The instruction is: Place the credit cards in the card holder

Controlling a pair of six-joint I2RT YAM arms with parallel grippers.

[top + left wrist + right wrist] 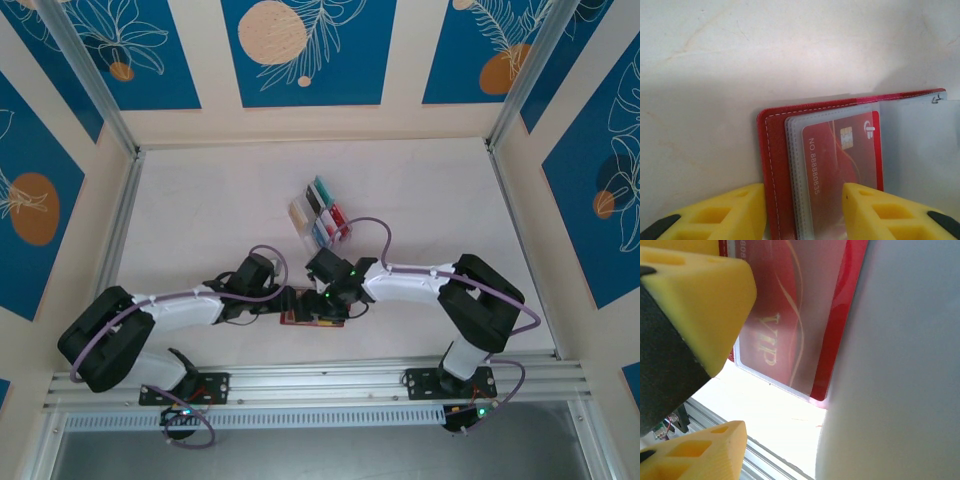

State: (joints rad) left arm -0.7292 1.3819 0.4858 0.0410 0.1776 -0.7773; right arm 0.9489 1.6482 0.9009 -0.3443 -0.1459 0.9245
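Observation:
The red card holder (774, 150) lies open on the table, a red credit card (850, 160) with a chip showing inside its clear sleeve. Its other half shows a pale grey inner face (920, 150). My left gripper (805, 215) points down at it with jaws apart: one yellow finger (735, 212) sits against the holder's outer edge, the other over the sleeved card. My right gripper (732, 395) hangs open just above the holder's near edge (835, 340), nothing between its fingers. From above, both grippers (283, 300) (330, 298) meet over the holder (305, 320).
A clear slotted rack (320, 213) with several coloured cards stands just behind the arms at mid-table. The aluminium rail (320, 382) runs along the near edge, close to the holder. Cables loop over both wrists.

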